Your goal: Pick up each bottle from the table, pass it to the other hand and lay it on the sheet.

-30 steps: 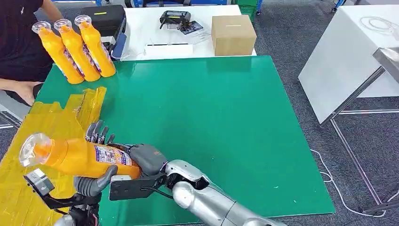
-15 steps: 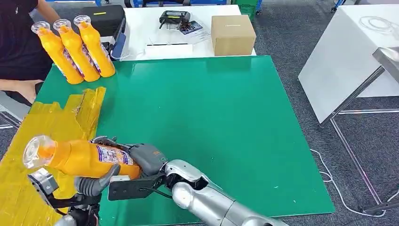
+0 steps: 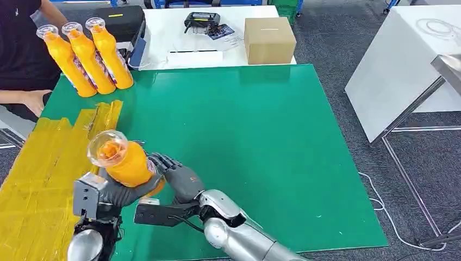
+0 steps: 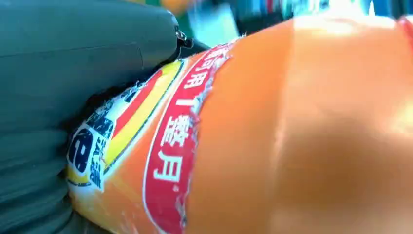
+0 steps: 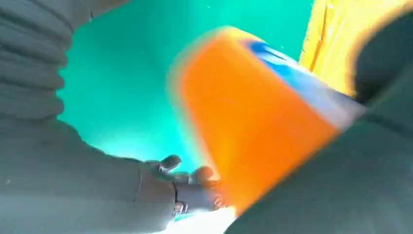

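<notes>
1. Four orange bottles are what we count in the head view — one in our hands and three standing together at the far left corner of the green table point(image 3: 244, 136).
2. We hold the orange bottle point(image 3: 126, 163) near the table's front left edge, tilted so its clear cap faces up toward the head camera, just beside the yellow sheet point(image 3: 38, 174).
3. Our left hand point(image 3: 111, 191) wraps the bottle's lower body from below and from the left, its fingers curled against the plastic; in the left wrist view the label sits pressed against the grey palm.
4. Our right hand point(image 3: 175, 175) lies against the bottle's right side with its dark fingers bent; we cannot tell from the head view whether it grips. In the right wrist view its fingers point(image 5: 185, 183) sit at the edge of the bottle's blurred base, apart from one another rather than wrapped round it.
5. The three standing bottles point(image 3: 87, 57) touch side by side, leaning slightly, just beyond the far end of the yellow sheet.
6. A person point(image 3: 22, 49) in a dark top sits at the left, one hand resting near the table's edge.
7. Beyond the green table, a white table point(image 3: 163, 32) carries a cardboard box point(image 3: 269, 39), a black controller point(image 3: 202, 22) and a black case point(image 3: 119, 22) — all well apart from our hands.
</notes>
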